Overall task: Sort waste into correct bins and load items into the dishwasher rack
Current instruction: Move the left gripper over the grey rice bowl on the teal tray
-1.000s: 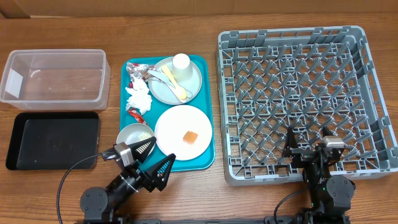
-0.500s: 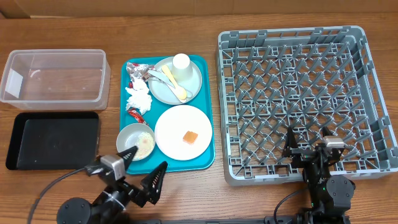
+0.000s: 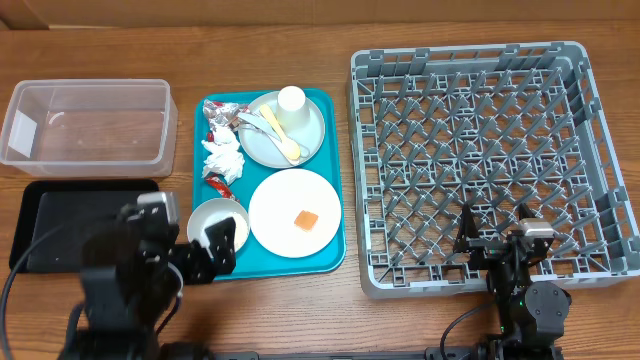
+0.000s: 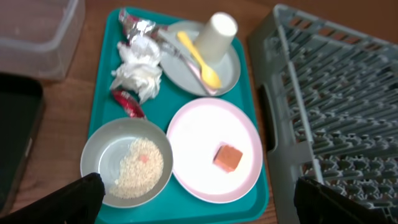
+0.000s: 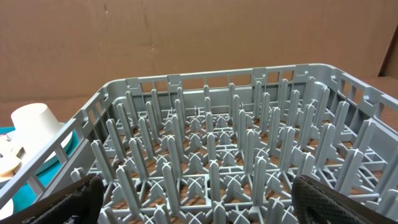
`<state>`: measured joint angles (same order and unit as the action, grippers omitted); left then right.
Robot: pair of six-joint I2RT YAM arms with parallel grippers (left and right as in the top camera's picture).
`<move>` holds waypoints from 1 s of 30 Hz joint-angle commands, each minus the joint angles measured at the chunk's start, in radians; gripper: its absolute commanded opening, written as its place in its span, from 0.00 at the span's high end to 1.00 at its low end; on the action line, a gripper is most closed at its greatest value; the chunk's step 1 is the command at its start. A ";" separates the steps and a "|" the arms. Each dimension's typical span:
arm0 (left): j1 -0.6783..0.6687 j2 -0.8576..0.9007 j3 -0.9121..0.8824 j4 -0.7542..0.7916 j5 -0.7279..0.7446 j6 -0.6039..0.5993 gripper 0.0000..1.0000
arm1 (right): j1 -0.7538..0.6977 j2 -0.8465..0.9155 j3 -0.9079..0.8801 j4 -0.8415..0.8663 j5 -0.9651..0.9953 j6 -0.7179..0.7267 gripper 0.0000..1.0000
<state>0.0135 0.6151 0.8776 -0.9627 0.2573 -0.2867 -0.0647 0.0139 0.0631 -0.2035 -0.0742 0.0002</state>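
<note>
waste and dishes all sit on the teal tray point(image 3: 336, 150); nothing sorted or loaded yet.
- white bowl point(image 4: 107, 155) at the tray's near-left corner, rice grains point(image 4: 140, 172) heaped inside it.
- pale plate point(image 4: 199, 134) just right of the bowl, orange cube point(image 4: 227, 157) on it.
- grey-green plate point(image 3: 312, 128) at the far end carries the small white cup point(image 3: 291, 99) and yellow spoon point(image 3: 281, 136).
- down the tray's left side: foil wrapper point(image 3: 218, 115), napkin point(image 3: 222, 157), red packet point(image 3: 217, 184).
- clear tub point(image 3: 85, 125) and black tray point(image 3: 55, 215) left of the tray, both bare.
- dishwasher rack point(image 3: 480, 150) to the right, no items in it.

change: over the last second the left arm has swung from a low spot at the tray's front edge up and over to the left. from overhead it now covers part of the black tray and the bowl's near rim. the tray contents have not shifted and the right arm has not moved. judgement: this is still set-up, with the wrist camera now looking down over the whole tray, likely ahead of a first pick on the left side.

fingers: left gripper point(image 4: 208, 208) spread wide, holding nothing, tips framing bowl and pale plate without touching them. right gripper point(image 5: 199, 202) also wide and unloaded, parked at the rack's near wall.
</note>
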 commanded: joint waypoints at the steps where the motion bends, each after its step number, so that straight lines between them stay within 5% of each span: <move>1: -0.001 0.076 0.021 -0.010 0.064 0.014 0.00 | -0.004 -0.011 -0.003 0.005 0.003 -0.001 0.00; 14: -0.095 0.457 0.021 -0.116 -0.186 -0.053 0.00 | -0.004 -0.011 -0.003 0.005 0.003 -0.001 0.00; 21: -0.222 0.625 0.021 -0.051 -0.271 -0.062 0.00 | -0.004 -0.011 -0.003 0.005 0.003 -0.001 0.00; 30: -0.225 0.735 0.021 0.112 -0.275 -0.065 0.00 | -0.004 -0.011 -0.003 0.005 0.003 -0.001 0.00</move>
<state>-0.2081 1.3186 0.8780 -0.8761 0.0002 -0.3386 -0.0650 0.0139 0.0631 -0.2024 -0.0738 0.0002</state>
